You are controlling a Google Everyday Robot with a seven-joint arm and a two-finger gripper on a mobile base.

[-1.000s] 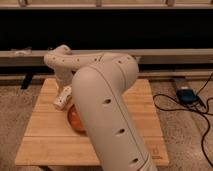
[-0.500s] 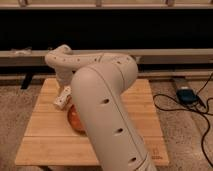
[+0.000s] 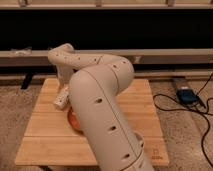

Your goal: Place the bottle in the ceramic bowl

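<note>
The arm has moved slightly since the earlier frame: the claw [image 3: 63, 88] hangs over the tabletop's [image 3: 137, 102] left side, jaws spread wide, just above the bottle [image 3: 60, 99]; whether they touch cannot be told. The bottle lies tilted on the wood, just beside the ceramic bowl [image 3: 73, 120], which the arm [image 3: 100, 100] half hides.
</note>
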